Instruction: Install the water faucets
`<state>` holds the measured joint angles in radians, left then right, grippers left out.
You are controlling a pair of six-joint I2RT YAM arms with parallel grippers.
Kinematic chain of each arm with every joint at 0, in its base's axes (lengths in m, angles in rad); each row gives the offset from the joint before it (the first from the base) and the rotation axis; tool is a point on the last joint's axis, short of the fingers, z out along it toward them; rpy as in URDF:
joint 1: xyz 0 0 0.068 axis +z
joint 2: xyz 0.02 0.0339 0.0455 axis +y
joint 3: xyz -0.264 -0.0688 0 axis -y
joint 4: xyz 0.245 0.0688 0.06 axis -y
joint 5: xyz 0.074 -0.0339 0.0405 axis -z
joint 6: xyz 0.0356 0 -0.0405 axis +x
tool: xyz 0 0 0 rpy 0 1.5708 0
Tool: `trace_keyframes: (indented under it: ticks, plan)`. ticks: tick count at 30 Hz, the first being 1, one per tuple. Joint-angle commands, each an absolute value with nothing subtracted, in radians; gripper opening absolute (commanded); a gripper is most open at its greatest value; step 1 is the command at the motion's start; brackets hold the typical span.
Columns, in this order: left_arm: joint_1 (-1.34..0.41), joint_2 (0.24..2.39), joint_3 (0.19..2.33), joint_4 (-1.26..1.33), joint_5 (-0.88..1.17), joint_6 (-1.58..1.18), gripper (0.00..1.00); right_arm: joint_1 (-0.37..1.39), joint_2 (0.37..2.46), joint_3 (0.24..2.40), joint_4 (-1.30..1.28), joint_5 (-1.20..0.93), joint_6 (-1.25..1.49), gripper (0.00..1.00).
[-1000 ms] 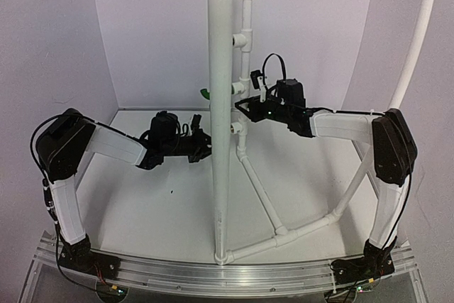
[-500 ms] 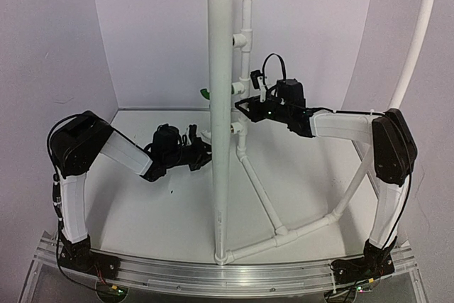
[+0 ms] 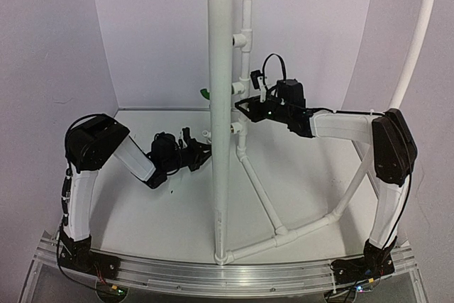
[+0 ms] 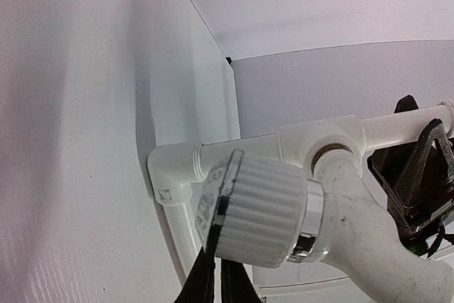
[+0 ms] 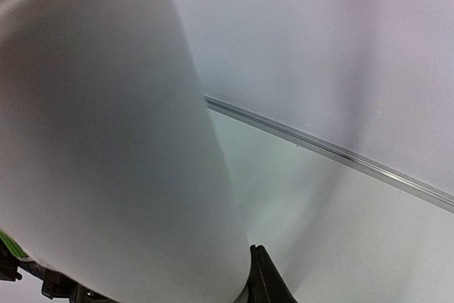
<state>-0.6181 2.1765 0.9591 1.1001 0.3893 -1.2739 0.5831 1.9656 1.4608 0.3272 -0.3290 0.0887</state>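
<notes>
The white faucet [image 3: 206,135] sits at the lowest tee outlet [image 3: 236,128], just left of the tall pipe. In the left wrist view its ribbed knob [image 4: 259,207] and chrome ring fill the middle, and its body meets the tee [image 4: 323,143]. My left gripper [image 3: 201,148] is shut on the knob's edge [image 4: 218,267]. The green faucet [image 3: 205,93] peeks out left of the tall pipe, higher up; a bit of it shows in the right wrist view [image 5: 8,244]. My right gripper [image 3: 241,106] is right of the pipe, jaws apart [image 5: 257,260], with nothing seen in them.
A thick upright white pipe [image 3: 220,104] stands between the two grippers and fills the right wrist view [image 5: 106,140]. Behind it runs a thin pipe with several tee outlets [image 3: 242,37]. Diagonal pipes [image 3: 262,193] cross the floor. A curved pipe [image 3: 418,33] rises at right.
My left arm has swung its elbow and shoulder rightwards and lowered, turning the gripper at the white faucet. The right arm has not moved.
</notes>
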Motion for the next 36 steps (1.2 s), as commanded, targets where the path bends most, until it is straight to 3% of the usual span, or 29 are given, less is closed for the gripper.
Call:
trace_keyframes:
  ticks: [1, 15, 36]
  plan:
    - [-0.596, 2.196, 1.006, 1.211, 0.362, -1.295, 0.05, 0.623, 1.954, 1.447, 0.314, -0.514, 0.223, 0.00]
    - [-0.567, 2.171, 1.076, 1.173, 0.401, -1.242, 0.04, 0.623, 1.951, 1.442, 0.310, -0.514, 0.221, 0.00]
    - [-0.508, 2.057, 1.149, 0.909, 0.579, -1.005, 0.08, 0.621, 1.952, 1.443, 0.304, -0.519, 0.213, 0.00]
